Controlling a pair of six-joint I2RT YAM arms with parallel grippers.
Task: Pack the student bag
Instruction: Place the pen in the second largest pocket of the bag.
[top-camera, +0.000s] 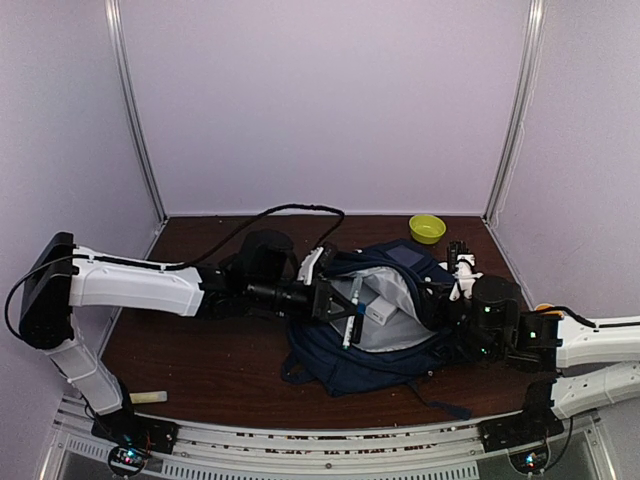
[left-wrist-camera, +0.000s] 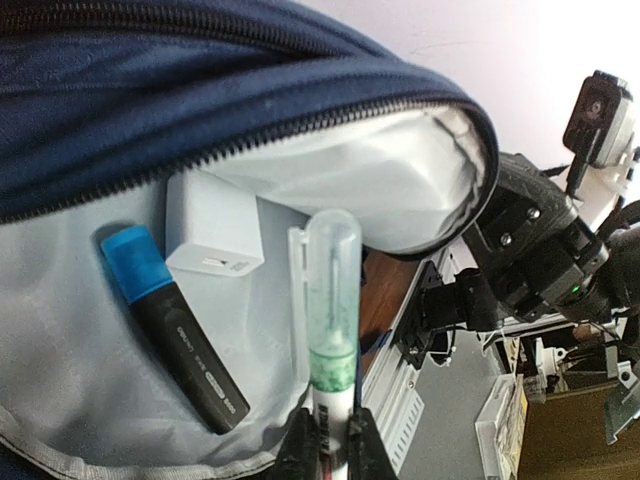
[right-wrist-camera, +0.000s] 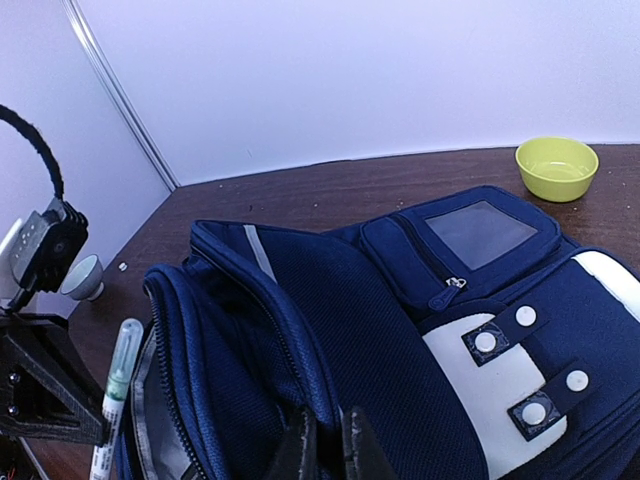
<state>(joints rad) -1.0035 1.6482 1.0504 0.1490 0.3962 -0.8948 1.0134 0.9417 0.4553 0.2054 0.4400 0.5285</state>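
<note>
The student bag (top-camera: 385, 335), navy with a light grey lining, lies in the middle of the table with its main mouth open. My left gripper (top-camera: 345, 305) is shut on a white marker with a clear green cap (left-wrist-camera: 332, 300), whose cap points into the bag's mouth over the lining (left-wrist-camera: 80, 380). Inside lie a black highlighter with a blue cap (left-wrist-camera: 170, 325) and a small white box (left-wrist-camera: 213, 225). My right gripper (right-wrist-camera: 327, 440) is shut on the bag's (right-wrist-camera: 400, 330) zippered rim, holding the mouth up. The marker (right-wrist-camera: 112, 395) shows at the left of the right wrist view.
A yellow-green bowl (top-camera: 427, 228) stands at the back right of the table, behind the bag. A pale yellow stick (top-camera: 147, 397) lies near the front left edge. The small white and black thing at the bag's right is my right arm's wrist camera and its mount.
</note>
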